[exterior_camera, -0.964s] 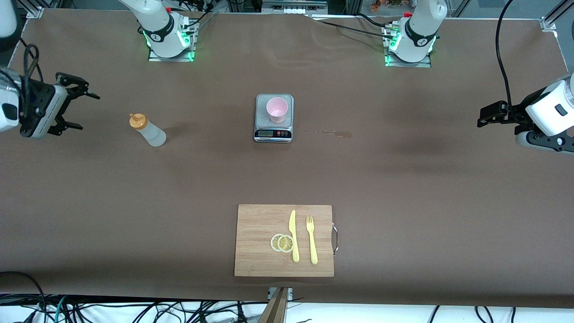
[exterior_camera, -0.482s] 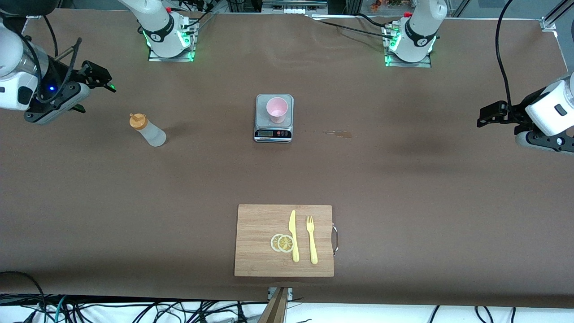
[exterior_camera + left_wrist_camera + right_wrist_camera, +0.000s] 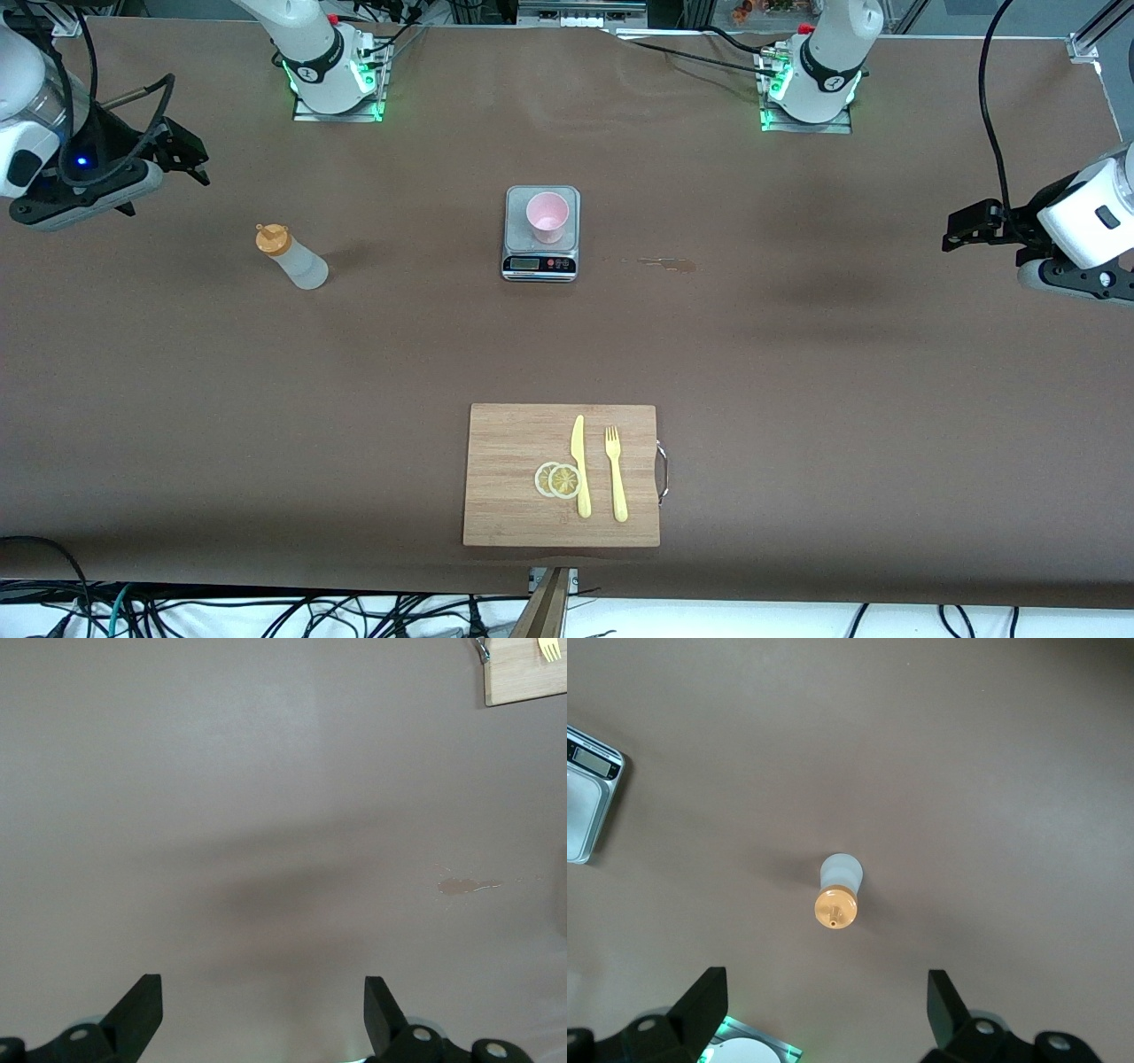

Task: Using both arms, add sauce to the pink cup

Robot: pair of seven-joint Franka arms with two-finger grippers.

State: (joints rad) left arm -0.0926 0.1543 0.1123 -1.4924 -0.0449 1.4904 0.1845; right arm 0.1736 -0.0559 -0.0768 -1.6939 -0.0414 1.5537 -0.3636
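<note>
The sauce bottle (image 3: 293, 258), translucent whitish with an orange nozzle cap, stands upright on the brown table toward the right arm's end; it also shows in the right wrist view (image 3: 838, 889). The pink cup (image 3: 547, 217) stands on a grey kitchen scale (image 3: 541, 260) at the table's middle. My right gripper (image 3: 182, 152) is open and empty, up in the air over the table's edge at the right arm's end, apart from the bottle; its fingertips (image 3: 709, 997) show wide apart. My left gripper (image 3: 961, 229) is open and empty over the left arm's end, its fingertips (image 3: 379, 1005) wide apart over bare table.
A wooden cutting board (image 3: 514, 443) near the front edge holds a yellow knife (image 3: 579, 464), a yellow fork (image 3: 615, 473) and two lemon slices (image 3: 558, 479). A small brownish stain (image 3: 666, 262) lies beside the scale. The scale's corner shows in the right wrist view (image 3: 586, 797).
My right gripper has turned from a slant to pointing nearly straight down and has risen toward the table's back corner. The left arm, bottle and cup have not moved.
</note>
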